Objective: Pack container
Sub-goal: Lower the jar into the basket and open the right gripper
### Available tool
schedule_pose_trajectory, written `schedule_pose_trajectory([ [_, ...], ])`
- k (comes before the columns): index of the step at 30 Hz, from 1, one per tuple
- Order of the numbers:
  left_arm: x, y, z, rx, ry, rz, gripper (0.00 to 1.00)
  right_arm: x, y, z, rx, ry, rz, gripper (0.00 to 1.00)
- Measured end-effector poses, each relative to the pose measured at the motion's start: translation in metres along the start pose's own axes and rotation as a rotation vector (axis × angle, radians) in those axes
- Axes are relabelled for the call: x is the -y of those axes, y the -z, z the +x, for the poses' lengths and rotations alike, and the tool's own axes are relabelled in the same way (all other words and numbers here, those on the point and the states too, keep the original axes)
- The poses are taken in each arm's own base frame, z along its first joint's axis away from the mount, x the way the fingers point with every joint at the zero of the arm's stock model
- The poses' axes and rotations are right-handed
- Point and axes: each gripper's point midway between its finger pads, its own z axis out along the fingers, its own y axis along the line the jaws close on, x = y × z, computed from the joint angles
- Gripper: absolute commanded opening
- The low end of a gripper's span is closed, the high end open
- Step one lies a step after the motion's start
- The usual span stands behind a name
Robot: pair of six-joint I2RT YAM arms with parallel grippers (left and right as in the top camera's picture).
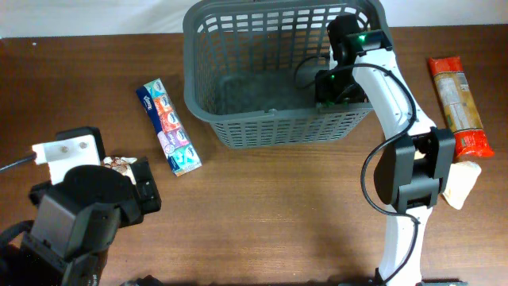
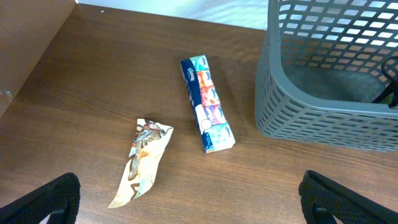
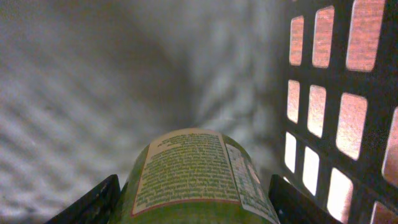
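Right gripper (image 3: pixel 193 186) is down inside the basket (image 1: pixel 238 131), jaws partly closed and clamped on a green bottle (image 3: pixel 186 158). One dark finger presses each side of it, and its printed label faces the wrist camera. Beyond the jaws lies bare grey basket floor. The lattice wall stands close off the right-hand finger, brown table showing through the slots. From above, that arm reaches over the basket's near rim into the right end.

Over to the left gripper (image 2: pixel 189 186): jaws spread wide, nothing between them, only wooden table (image 2: pixel 93 74) below. Ahead of the jaws and toward the left finger lies a crumpled snack wrapper (image 2: pixel 143 162). Further ahead, near the midline, sits a long tissue pack (image 2: pixel 208 102), flat and angled. The basket stands ahead and off to the right-hand finger's side, well apart from these jaws, with the tissue pack just short of its wall.
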Motion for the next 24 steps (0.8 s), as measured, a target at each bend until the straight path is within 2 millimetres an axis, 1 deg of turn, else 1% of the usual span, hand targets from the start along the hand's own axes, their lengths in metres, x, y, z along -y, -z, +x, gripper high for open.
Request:
schedule_pose_trajectory([
  [11,0.0000,0.0000,0.0000,0.000,0.000,0.000,0.99,0.0012,0.0001,0.0058,-0.024,0.022,0.005,0.04],
  [12,0.0000,0.0000,0.0000,0.000,0.000,0.000,1.00,0.0012,0.0001,0.0058,-0.024,0.022,0.005,0.06],
  [13,0.0000,0.0000,0.0000,0.000,0.000,0.000,1.00,0.0012,0.0001,0.0057,-0.023,0.022,0.005,0.13],
  [14,0.0001,0.0000,0.0000,0.000,0.000,0.000,1.00,0.0012,0.0001,0.0057,-0.023,0.022,0.005,0.23],
  [15,0.0000,0.0000,0.0000,0.000,0.000,0.000,1.00,0.0012,0.0001,0.0057,-0.023,0.022,0.005,0.26],
  [22,0.0000,0.0000,0.0000,0.000,0.000,0.000,1.00,0.0012,0.0001,0.0055,-0.022,0.023,0.005,0.26],
  [24,0.0000,0.0000,0.0000,0.000,0.000,0.000,1.00,0.0012,0.0001,0.0056,-0.023,0.023,0.005,0.29],
])
